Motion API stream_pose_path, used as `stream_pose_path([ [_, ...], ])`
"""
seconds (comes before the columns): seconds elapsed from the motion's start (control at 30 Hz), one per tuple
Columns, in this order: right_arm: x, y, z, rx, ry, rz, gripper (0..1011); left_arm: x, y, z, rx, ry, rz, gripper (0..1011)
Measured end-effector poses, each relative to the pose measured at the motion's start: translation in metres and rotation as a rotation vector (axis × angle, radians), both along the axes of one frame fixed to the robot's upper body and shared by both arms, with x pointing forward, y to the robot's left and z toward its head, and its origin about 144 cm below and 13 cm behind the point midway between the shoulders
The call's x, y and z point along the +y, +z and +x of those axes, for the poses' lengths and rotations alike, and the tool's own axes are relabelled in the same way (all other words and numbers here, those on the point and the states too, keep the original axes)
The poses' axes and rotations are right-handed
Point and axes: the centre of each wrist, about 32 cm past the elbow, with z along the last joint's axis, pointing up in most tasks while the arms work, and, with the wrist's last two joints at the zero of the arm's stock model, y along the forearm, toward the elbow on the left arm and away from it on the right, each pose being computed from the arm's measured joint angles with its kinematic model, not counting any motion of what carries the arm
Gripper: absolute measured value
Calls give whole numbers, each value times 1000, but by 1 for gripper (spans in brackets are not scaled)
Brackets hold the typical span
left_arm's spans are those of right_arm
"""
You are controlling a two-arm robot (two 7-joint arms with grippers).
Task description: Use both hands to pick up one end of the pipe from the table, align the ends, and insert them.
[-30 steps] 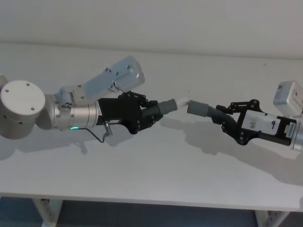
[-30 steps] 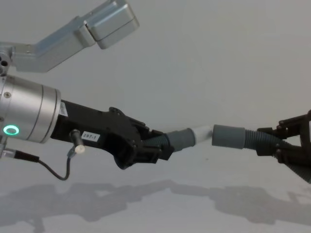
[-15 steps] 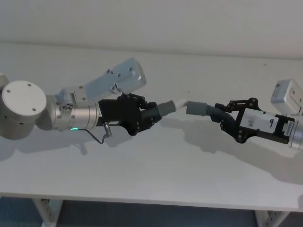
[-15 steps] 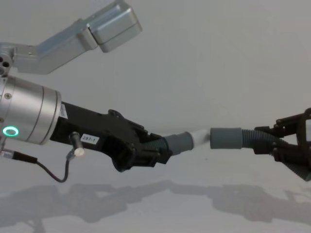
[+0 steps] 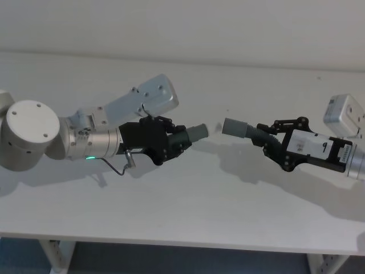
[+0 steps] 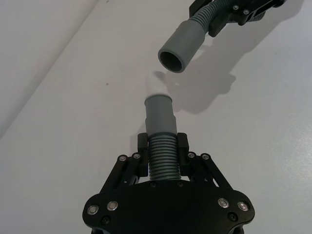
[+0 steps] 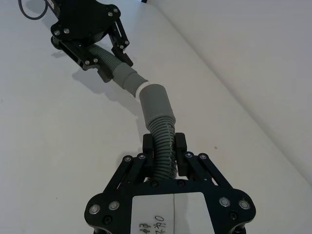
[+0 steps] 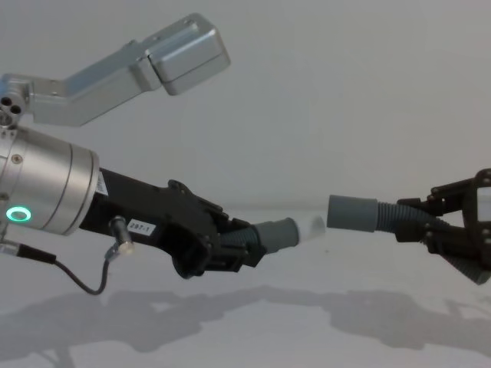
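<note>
Left gripper (image 5: 181, 137) clamps the white-tipped pipe piece (image 6: 161, 141); right gripper (image 5: 267, 141) clamps the collared piece (image 5: 242, 129), both off the table (image 5: 188, 200).
Risk: white tip (image 6: 157, 84) sits just short of collar (image 6: 179, 47), axes angled; pushing now could jam.

Off-white table (image 5: 188, 211), matte; arm shadows on it, 1 dark speck maybe.

Readable txt: small white sticker (image 8: 140, 227) on the black plastic left gripper (image 8: 230, 249) body reads "297-1" in chest view. White label (image 5: 308, 146) on the black plastic right gripper (image 5: 272, 149) shows a handwritten "9" in head view; right wrist view's label scrawl is illegible.
</note>
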Motion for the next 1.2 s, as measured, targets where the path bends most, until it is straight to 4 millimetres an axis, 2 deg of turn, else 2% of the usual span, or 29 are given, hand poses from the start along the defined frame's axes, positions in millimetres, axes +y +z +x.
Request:
stream_pose_path([
  [1.2, 5, -2, 1, 24, 7, -31, 252, 0, -5, -11, 6, 27, -20, 331],
])
